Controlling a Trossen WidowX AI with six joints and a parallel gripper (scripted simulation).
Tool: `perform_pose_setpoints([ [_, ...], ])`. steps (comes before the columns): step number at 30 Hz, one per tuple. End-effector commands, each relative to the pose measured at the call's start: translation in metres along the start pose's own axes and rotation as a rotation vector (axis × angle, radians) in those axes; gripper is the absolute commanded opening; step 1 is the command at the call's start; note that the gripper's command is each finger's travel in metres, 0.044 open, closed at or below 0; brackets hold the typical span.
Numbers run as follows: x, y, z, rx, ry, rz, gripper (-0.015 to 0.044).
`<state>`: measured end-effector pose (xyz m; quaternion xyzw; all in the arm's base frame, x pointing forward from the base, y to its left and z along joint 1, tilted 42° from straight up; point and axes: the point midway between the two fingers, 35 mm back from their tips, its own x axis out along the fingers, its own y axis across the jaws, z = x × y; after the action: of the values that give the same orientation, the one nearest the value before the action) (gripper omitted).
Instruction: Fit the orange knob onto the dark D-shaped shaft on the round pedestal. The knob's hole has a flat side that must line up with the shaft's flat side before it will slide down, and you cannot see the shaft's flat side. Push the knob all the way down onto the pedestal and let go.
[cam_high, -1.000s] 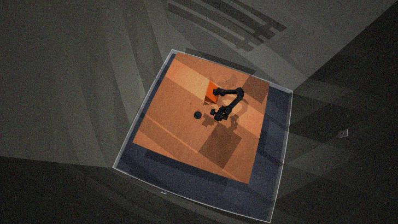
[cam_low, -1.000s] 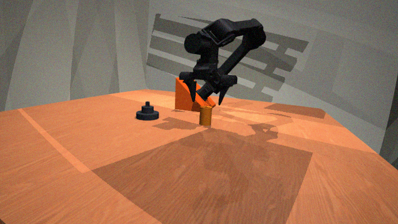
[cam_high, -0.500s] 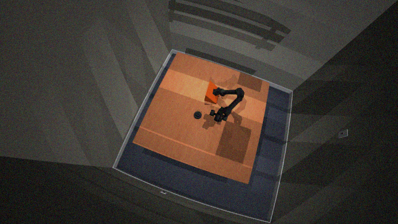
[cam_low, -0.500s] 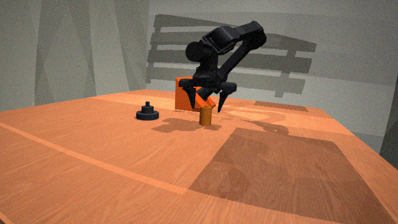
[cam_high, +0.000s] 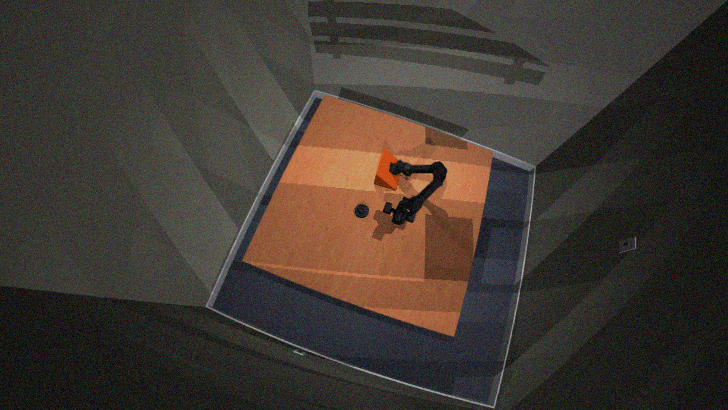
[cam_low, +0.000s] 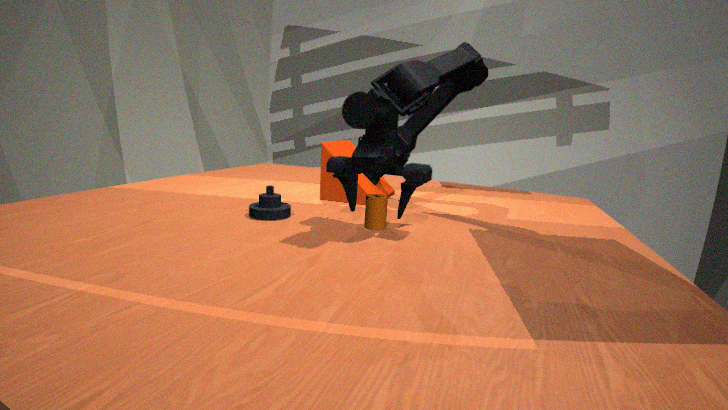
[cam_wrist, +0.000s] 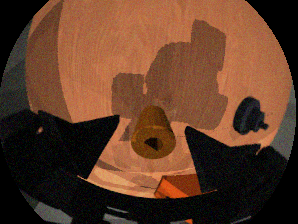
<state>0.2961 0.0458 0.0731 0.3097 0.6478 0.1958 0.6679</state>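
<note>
The orange knob (cam_low: 375, 212) (cam_wrist: 153, 125) stands upright on the table, its dark hole facing up. In the top view the arm hides it. My gripper (cam_low: 376, 214) (cam_wrist: 153, 124) is open and points down, with one finger on each side of the knob's upper part and a gap on both sides. The fingertips stand above the table. The dark round pedestal (cam_high: 361, 210) (cam_low: 269, 210) (cam_wrist: 246, 117) stands apart from the knob, to its left in the exterior view, with its short shaft (cam_low: 270, 189) pointing up and bare. The shaft's flat side cannot be made out.
An orange wedge-shaped block (cam_high: 386, 170) (cam_low: 336, 178) (cam_wrist: 179, 186) stands behind the knob and pedestal in the exterior view, at the arm's base. The wooden table top (cam_high: 315, 229) (cam_low: 203, 285) carries shadows of the arm and other dark patches.
</note>
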Motion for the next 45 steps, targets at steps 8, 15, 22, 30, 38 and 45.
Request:
perform_pose_setpoints([
  [8, 0.016, 0.0, -0.003, 0.008, 0.002, 0.007, 0.044],
  [15, 0.016, 0.0, -0.003, 0.008, 0.002, 0.007, 0.0256],
  [22, 0.016, 0.0, -0.003, 0.008, 0.002, 0.007, 0.0151],
  [30, 0.004, -0.013, 0.005, 0.037, -0.034, -0.044, 0.0],
  [38, -0.029, -0.012, 0.009, 0.03, -0.023, -0.042, 0.0],
  [45, -0.065, -0.01, 0.008, 0.021, -0.011, -0.034, 0.0],
])
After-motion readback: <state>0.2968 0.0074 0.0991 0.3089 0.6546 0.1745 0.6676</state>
